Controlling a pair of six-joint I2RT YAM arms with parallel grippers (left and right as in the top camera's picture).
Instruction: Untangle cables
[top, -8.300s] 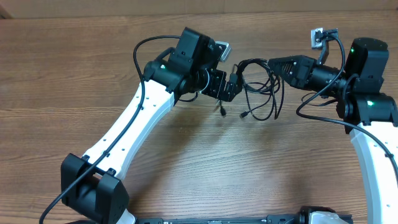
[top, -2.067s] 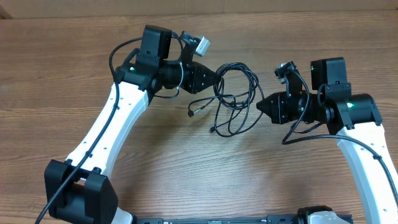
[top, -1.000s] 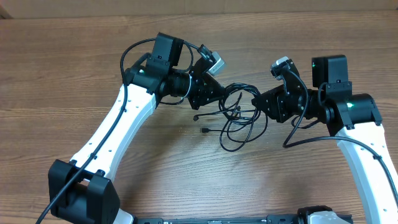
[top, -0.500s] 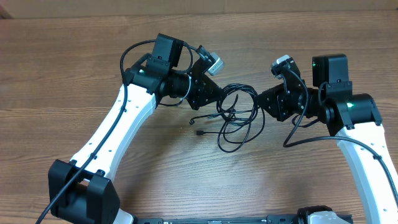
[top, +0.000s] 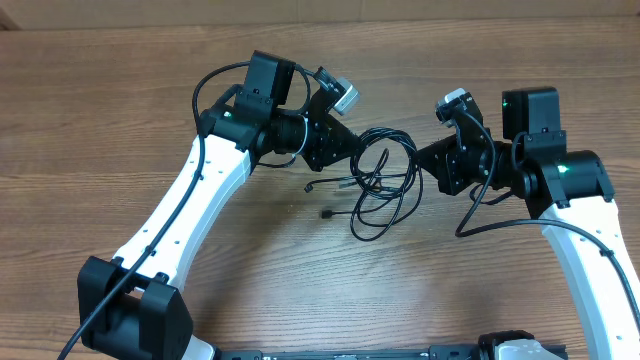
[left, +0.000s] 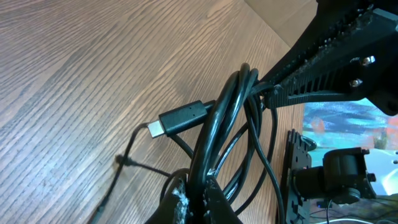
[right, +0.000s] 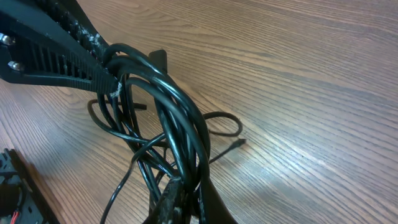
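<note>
Two grippers clenched one tangled bundle of thin black cables (top: 385, 185) near the centre of the table (top: 110, 110): left gripper (top: 350, 152) at its nine o'clock, right gripper (top: 420, 163) at three. Pulling apart could tighten the knot, since each grip seemingly pinched several strands.

Centre frame: cables (top: 385, 185) choke the gap between my left gripper (top: 350, 152) and right gripper (top: 421, 160); table (top: 100, 120) lies open at left.
</note>
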